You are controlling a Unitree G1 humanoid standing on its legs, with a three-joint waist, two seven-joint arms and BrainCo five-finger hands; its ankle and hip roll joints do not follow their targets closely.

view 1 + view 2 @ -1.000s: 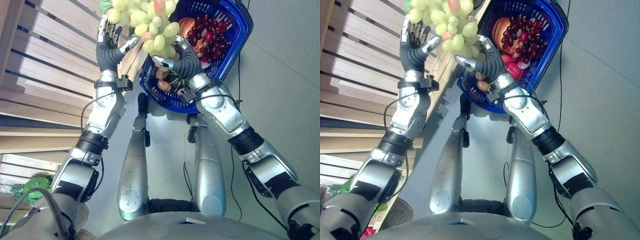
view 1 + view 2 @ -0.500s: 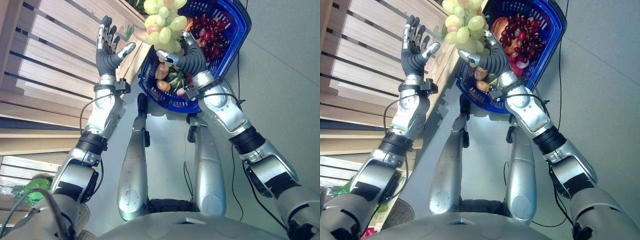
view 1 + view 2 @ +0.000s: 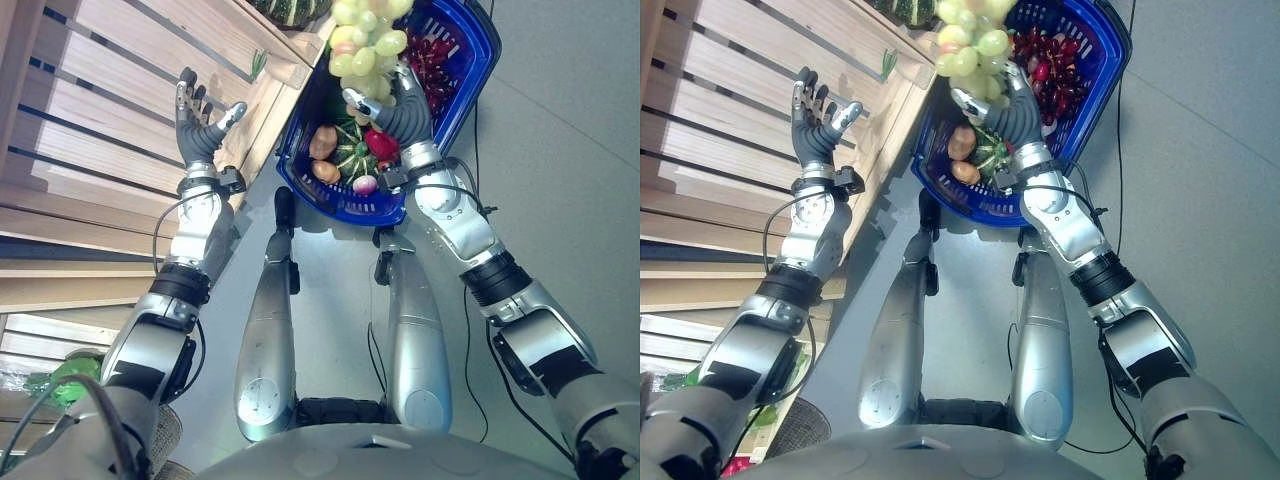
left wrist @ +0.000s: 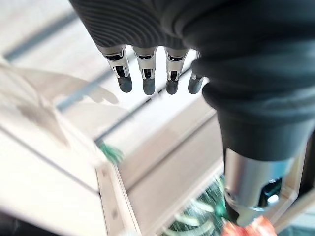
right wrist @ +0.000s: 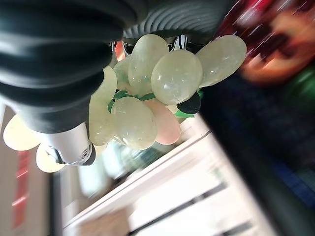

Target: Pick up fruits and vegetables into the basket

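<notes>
Grey floor runs under the scene, with a pale slatted wooden shelf (image 3: 110, 110) on the robot's left and a blue plastic shopping basket (image 3: 470, 80) standing on the floor against the shelf's lower edge. That basket already holds a cluster of dark red grapes (image 3: 440, 55), a brown potato-like piece (image 3: 323, 142), a striped green squash (image 3: 352, 160) and a red fruit (image 3: 381, 143). The right robot hand (image 3: 400, 105) is curled round a bunch of pale green plastic grapes (image 3: 366, 38), gripping it from below so the bunch stands above the hand, over the basket's shelf-side half. To finish this placing well, I would judge the bunch should be carried towards the basket's middle and lowered close to the fruit before the fingers loosen, so it does not roll over the rim. The left robot hand (image 3: 198, 125) hovers spread and empty beside the shelf's edge.
</notes>
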